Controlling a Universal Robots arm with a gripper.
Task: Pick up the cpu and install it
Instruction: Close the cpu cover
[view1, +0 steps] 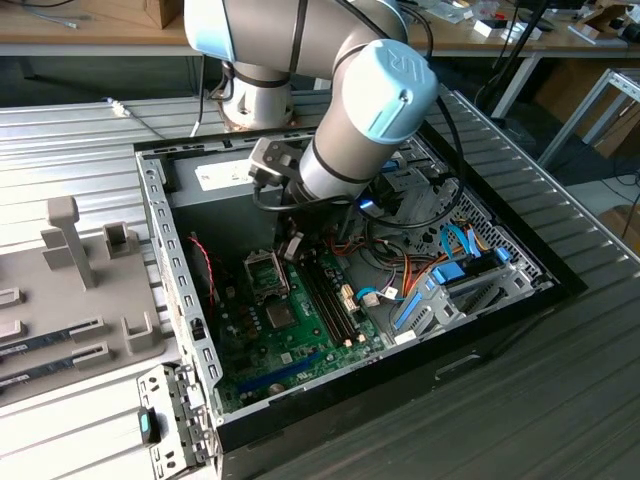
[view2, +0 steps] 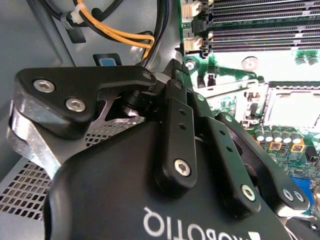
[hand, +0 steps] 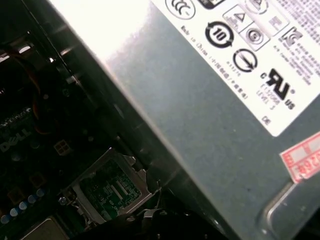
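The pincer is hanging inside the open computer case, just off the power supply. It is together. In the exterior view I am seeing a small pale grey piece at its tip and cannot tell whether it is the cpu or bare metal of the pincer itself. The relation I am watching is pincer to cpu socket, which is lying close at about 7 o'clock from the tip. In the first wrist view the socket is showing its frame lifted and a bare green contact field, so I am judging it empty. The case is holding the motherboard, with the memory slots at 3 o'clock of the socket. Outside the case, at 9 o'clock, a grey fixture tray is holding memory sticks
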